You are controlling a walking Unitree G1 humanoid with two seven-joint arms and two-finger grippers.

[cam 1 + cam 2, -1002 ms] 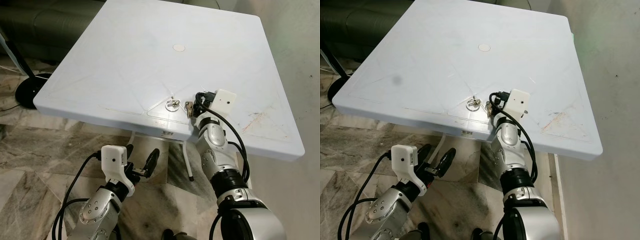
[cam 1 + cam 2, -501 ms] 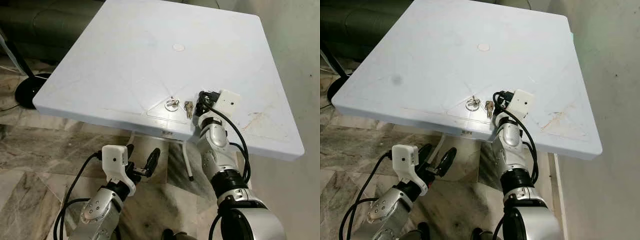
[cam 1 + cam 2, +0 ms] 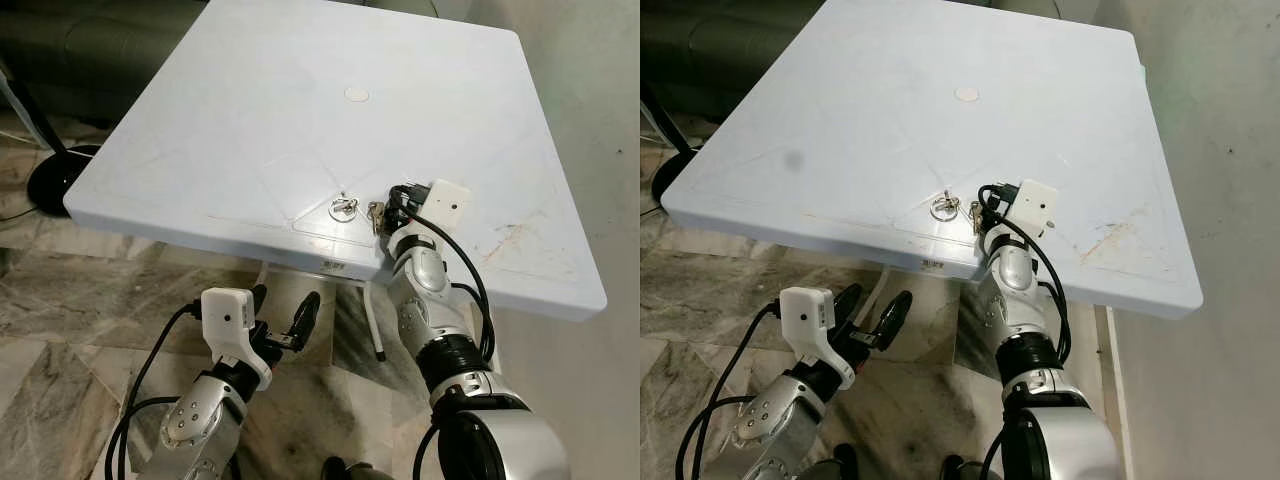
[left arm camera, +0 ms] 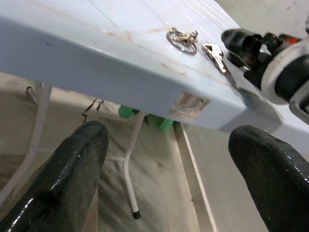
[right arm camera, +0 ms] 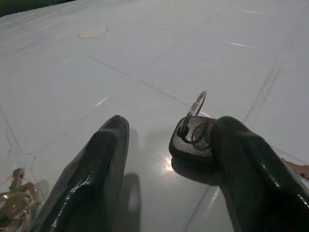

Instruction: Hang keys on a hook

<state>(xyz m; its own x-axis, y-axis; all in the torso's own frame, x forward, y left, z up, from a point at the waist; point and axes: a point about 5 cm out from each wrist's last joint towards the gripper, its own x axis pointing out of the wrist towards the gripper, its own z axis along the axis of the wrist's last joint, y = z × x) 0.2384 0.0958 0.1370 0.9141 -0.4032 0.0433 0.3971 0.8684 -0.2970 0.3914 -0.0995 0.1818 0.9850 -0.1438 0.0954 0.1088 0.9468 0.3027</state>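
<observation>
Right gripper (image 5: 166, 159) spread wide on smooth white plastic table (image 3: 250, 120); black-headed key (image 5: 193, 137) with thin wire ring touches one glossy finger, ungripped. Left gripper (image 3: 283, 320) open below the edge.

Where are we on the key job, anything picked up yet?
Nothing is lifted. The keys and a separate key ring lie on the white table near its front edge. In hand: the right hand is open at table level, a dark-headed key between its fingers, one finger beside it. The left hand waits open below the table edge. Gripping, lifting and hanging remain.
</observation>
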